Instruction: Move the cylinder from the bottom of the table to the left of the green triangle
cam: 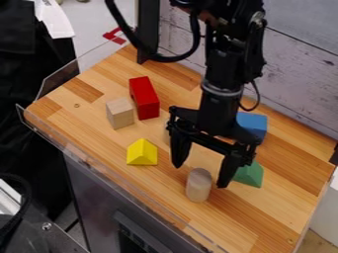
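The black gripper hangs over the right half of the table with its two fingers spread apart. Between and just in front of the fingertips stands the pale wooden cylinder, upright on the wood. Partly covered by the right finger, the green triangle block lies to the right of the cylinder, with a small space between them.
A yellow triangle block, a natural wood cube and a red block lie to the left. Behind the gripper is a blue block. A clear guard runs along the front edge of the table.
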Tool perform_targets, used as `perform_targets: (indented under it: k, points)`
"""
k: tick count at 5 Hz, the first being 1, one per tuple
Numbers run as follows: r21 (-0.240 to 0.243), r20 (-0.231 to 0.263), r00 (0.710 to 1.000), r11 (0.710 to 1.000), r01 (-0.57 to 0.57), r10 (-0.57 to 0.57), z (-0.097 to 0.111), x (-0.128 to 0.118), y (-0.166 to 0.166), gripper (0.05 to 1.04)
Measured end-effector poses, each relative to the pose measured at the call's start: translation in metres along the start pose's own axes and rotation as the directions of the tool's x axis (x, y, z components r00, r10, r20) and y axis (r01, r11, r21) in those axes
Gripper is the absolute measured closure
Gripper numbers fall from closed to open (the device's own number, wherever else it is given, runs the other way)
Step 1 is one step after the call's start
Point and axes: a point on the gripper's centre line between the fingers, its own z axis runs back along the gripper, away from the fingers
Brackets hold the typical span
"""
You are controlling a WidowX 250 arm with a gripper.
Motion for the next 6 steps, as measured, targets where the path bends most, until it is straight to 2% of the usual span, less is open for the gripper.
perform_targets:
  k: [4, 6]
  points:
    - [-0.017, -0.011, 1.000, 1.000, -0.021, 0.021, -0.0065, -0.0039, 0.0053, 0.085]
    - [-0.035, -0.001, 0.998, 0.998, -0.058, 0.058, -0.0103, -0.0032, 0.0093, 0.085]
